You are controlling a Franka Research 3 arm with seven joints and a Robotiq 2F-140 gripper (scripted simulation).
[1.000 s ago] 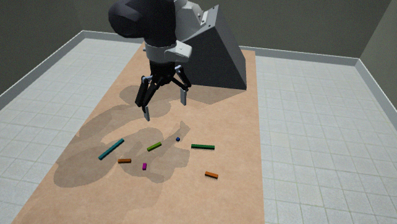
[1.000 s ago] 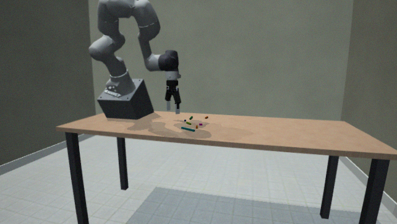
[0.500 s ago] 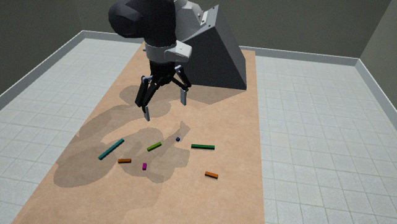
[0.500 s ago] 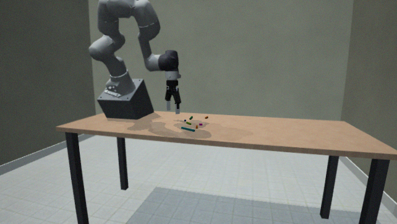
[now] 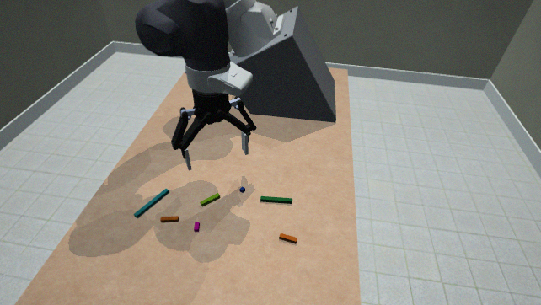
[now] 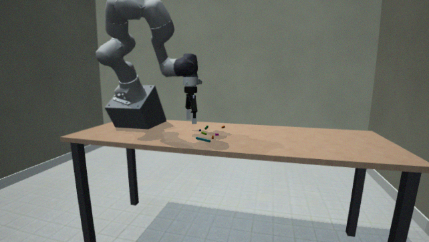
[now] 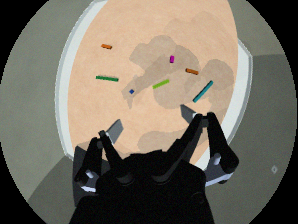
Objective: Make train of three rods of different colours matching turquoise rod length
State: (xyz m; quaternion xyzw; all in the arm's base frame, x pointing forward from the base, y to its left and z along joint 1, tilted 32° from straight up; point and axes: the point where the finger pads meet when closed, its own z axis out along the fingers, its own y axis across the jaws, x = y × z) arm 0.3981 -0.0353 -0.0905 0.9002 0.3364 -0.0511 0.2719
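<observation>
Planning the train is the step in hand, since no rods lie end to end yet. Positions follow the top view, near to far.

Nearest, at right, lies one orange rod (image 5: 288, 238) (image 6: 223, 127) (image 7: 106, 46); the magenta rod (image 5: 196, 227) (image 6: 217, 134) (image 7: 172, 59) is left of it. The second orange rod (image 5: 169, 219) (image 6: 212, 137) (image 7: 192, 71) sits further left, near the turquoise rod (image 5: 152, 203) (image 6: 203, 139) (image 7: 203, 91), our length reference. Beyond are the green rod (image 5: 276, 200) (image 6: 206, 127) (image 7: 107, 78) at right and the lime rod (image 5: 210, 200) (image 6: 204, 133) (image 7: 161, 84) towards the left; the blue rod (image 5: 242, 189) (image 6: 200, 130) (image 7: 131, 91) lies between them, slightly farther.

We judge lime, one orange and blue to be the only fit: 5 + 4 + 1 = 10. The next move calls for aligning the fingers across a chosen rod, then descending; blue, being tiny, may twist or slip.

Farther still, the gripper (image 5: 217, 161) (image 6: 191, 121) (image 7: 150, 117) hangs above the table, fingers spread wide and released, holding nothing.

Hard to make out: exact rod angles in the exterior view, where all are tiny. The gripper's body hides the table's lower part in the wrist view; the top view cuts off the upper arm.

Tool (image 5: 217, 161) (image 6: 191, 121) (image 7: 150, 117) shifts a little away from the arm's base, toward the rods; lime rod (image 5: 210, 200) (image 6: 204, 133) (image 7: 161, 84) now nearer its fingertips. Tool also turned slightly: fingers line up closer together in the exterior view, wider apart from the top.
</observation>
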